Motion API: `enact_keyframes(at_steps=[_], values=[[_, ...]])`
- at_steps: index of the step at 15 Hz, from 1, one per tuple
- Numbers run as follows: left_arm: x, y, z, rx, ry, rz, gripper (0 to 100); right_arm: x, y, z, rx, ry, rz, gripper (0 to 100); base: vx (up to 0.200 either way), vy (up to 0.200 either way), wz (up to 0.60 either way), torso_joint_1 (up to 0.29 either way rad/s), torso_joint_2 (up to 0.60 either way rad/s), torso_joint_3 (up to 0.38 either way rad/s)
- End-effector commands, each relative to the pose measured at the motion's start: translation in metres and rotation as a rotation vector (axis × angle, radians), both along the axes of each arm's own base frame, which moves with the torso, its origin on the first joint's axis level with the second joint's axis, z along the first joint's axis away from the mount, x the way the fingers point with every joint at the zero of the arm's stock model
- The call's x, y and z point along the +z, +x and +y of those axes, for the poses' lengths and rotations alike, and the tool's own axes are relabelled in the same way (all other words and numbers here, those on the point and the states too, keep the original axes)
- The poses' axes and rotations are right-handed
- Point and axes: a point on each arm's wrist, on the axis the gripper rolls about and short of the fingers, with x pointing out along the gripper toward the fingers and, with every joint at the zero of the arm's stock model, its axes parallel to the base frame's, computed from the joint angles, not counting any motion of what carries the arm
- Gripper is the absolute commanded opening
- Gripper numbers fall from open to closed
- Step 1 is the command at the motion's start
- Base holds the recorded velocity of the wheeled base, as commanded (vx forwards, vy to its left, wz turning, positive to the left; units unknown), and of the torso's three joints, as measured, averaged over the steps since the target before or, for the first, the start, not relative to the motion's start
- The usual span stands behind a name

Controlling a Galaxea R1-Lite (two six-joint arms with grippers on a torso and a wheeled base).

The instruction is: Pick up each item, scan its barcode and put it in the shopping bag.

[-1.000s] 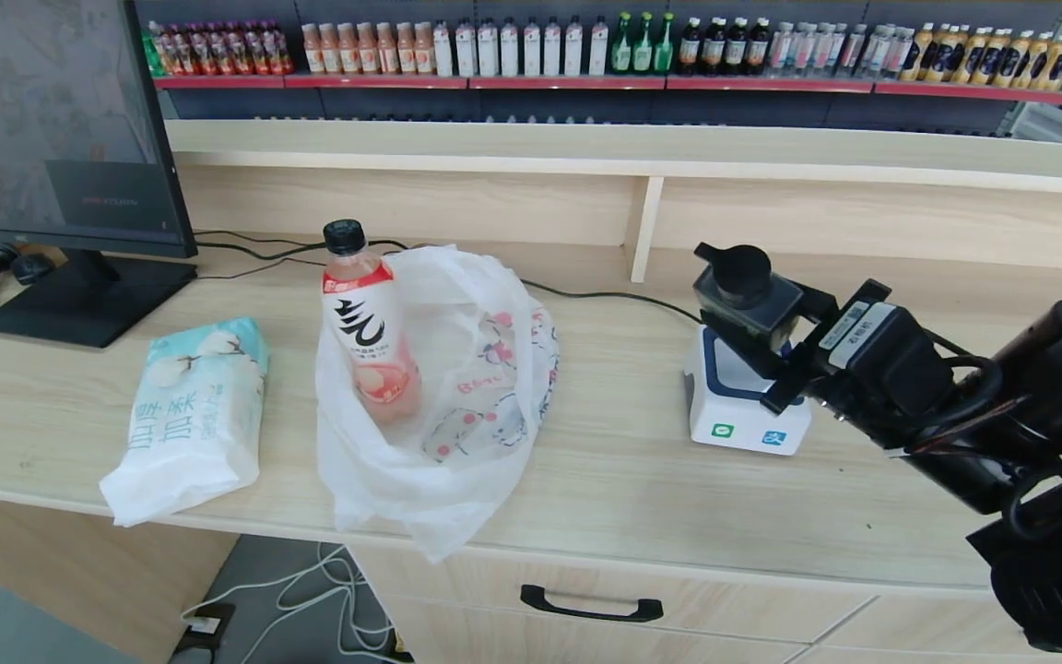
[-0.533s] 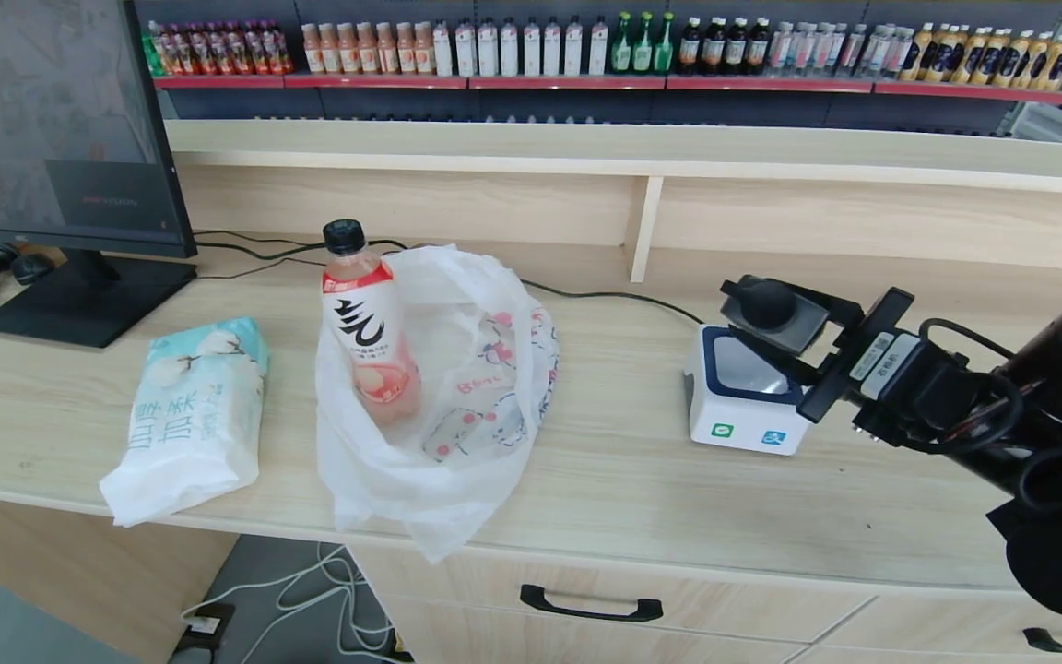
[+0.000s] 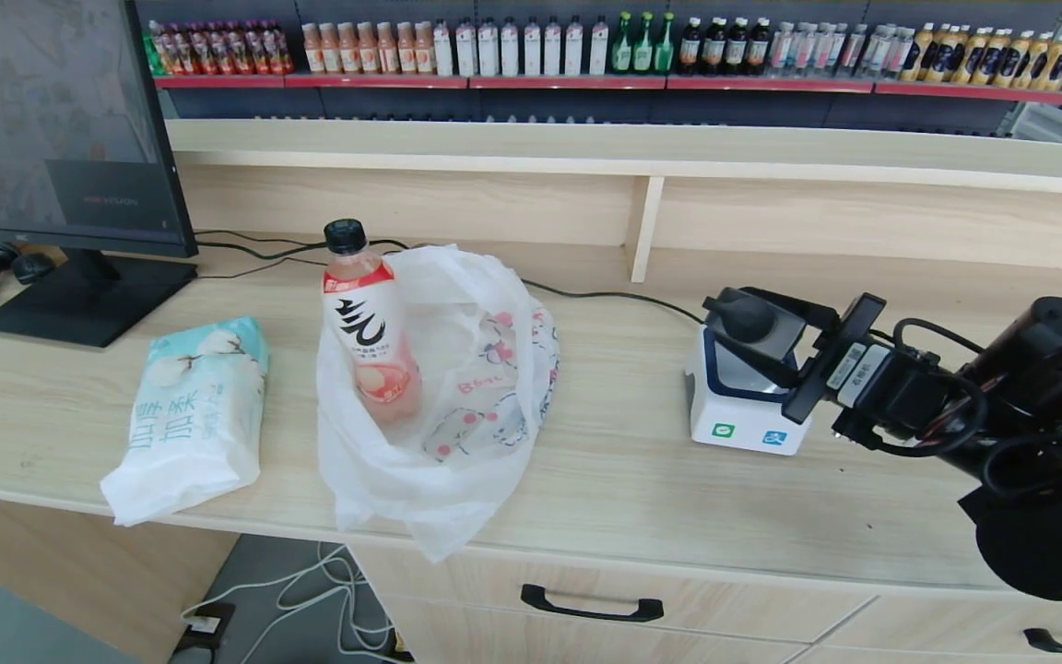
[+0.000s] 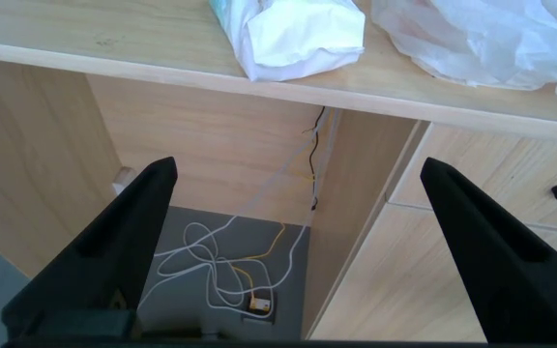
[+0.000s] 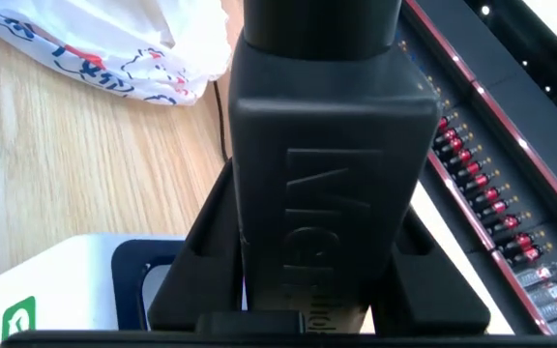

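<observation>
Now a dark bottle [image 3: 741, 315] is pinched by the right pincer [image 3: 784, 343] just above the scanner [image 3: 738, 420]; the shopping bag [image 3: 457, 387] is seen well left of it. The left pincer [image 4: 298, 174] is spread.

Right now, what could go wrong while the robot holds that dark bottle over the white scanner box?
The dark square bottle sits tilted in the right claw, close above the white scanner box; it might bump it or slip. The pink drink bottle leans in the floppy white plastic bag, so another item could tip it. The white-and-blue tissue pack overhangs the edge of the wooden counter and might slide off.
</observation>
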Motion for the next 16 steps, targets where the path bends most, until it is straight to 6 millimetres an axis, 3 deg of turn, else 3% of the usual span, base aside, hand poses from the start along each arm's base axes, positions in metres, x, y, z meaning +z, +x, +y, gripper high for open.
enact_keyframes(at_steps=[1,11,16], values=[[0.000,0.000,0.000,0.000,-0.002,-0.001,100,-0.003,0.005,0.000,-0.003,-0.002,0.001,0,0.000,0.000,0.00,0.000,0.00,0.000],[0.000,0.000,0.000,0.000,-0.002,0.002,100,-0.003,0.006,-0.004,-0.015,-0.003,0.004,0,0.000,0.000,0.00,0.000,0.00,0.000],[0.000,0.000,0.000,0.000,-0.002,0.002,100,0.012,-0.002,-0.004,-0.006,0.034,-0.017,0,0.000,0.000,0.00,0.000,0.00,0.000]])
